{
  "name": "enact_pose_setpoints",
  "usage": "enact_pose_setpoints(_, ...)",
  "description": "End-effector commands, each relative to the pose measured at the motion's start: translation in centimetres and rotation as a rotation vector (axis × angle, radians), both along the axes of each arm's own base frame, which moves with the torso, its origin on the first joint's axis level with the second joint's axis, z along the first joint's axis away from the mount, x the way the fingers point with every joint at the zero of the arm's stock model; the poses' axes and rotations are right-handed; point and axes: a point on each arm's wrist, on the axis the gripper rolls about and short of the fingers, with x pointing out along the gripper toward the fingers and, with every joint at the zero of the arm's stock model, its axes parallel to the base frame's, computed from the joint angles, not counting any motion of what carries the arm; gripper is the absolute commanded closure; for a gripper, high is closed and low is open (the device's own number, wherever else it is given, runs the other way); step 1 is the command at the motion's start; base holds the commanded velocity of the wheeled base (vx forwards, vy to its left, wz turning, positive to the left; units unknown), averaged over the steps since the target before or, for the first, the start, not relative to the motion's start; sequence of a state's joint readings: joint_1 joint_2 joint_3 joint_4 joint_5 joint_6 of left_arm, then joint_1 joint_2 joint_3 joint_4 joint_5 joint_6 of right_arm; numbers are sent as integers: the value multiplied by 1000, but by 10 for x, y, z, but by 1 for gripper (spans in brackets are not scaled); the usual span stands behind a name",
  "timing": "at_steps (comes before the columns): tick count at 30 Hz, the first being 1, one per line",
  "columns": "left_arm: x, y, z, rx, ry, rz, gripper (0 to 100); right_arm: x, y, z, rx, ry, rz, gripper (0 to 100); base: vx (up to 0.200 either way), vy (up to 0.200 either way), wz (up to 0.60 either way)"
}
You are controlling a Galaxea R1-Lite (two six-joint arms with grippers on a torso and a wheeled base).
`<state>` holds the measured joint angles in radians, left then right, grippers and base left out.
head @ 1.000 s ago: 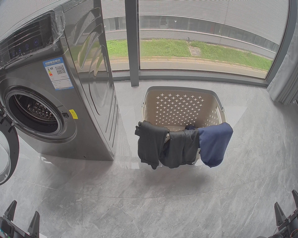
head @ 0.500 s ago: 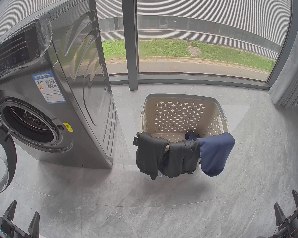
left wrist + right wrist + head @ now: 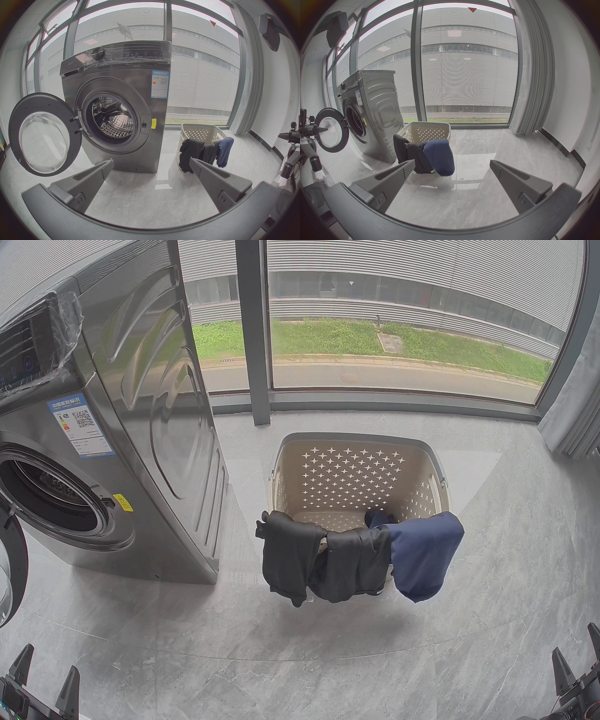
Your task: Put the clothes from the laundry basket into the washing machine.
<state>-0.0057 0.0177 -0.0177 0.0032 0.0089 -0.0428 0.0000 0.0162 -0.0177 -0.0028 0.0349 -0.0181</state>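
1. A black garment (image 3: 287,555), a dark grey garment (image 3: 353,562) and a navy garment (image 3: 422,552) hang over the beige laundry basket's (image 3: 356,441) near rim, beside the open washing machine (image 3: 169,427).
2. We hold the left gripper (image 3: 150,162) and right gripper (image 3: 451,162) low, fingers wide, empty.
3. Our head camera has shifted; both grippers have moved with it.

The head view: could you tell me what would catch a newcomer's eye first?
Over the near rim of the cream laundry basket by the window hang dark clothes and a blue garment. To the robot's left stands the grey washing machine, its round door swung open.
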Motion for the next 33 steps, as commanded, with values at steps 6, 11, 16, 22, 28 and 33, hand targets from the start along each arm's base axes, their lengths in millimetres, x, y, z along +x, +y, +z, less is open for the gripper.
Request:
enact_pose_setpoints(6, 0, 0, -4, 0, 6, 0, 0, 1, 0, -5, 0, 7, 0, 0, 0, 0, 0)
enact_pose_setpoints(11, 0, 0, -4, 0, 6, 0, 0, 1, 0, -5, 0, 7, 0, 0, 0, 0, 0)
enact_pose_setpoints(16, 0, 0, -4, 0, 6, 0, 0, 1, 0, -5, 0, 7, 0, 0, 160, 0, 0)
enact_pose_setpoints(22, 0, 0, -4, 0, 6, 0, 0, 0, 0, -5, 0, 6, 0, 0, 67, 0, 0)
enact_pose_setpoints(28, 0, 0, -4, 0, 4, 0, 0, 1, 0, -5, 0, 7, 0, 0, 0, 0, 0)
enact_pose_setpoints(33, 0, 0, -4, 0, 6, 0, 0, 0, 0, -5, 0, 6, 2, 0, 0, -200, 0)
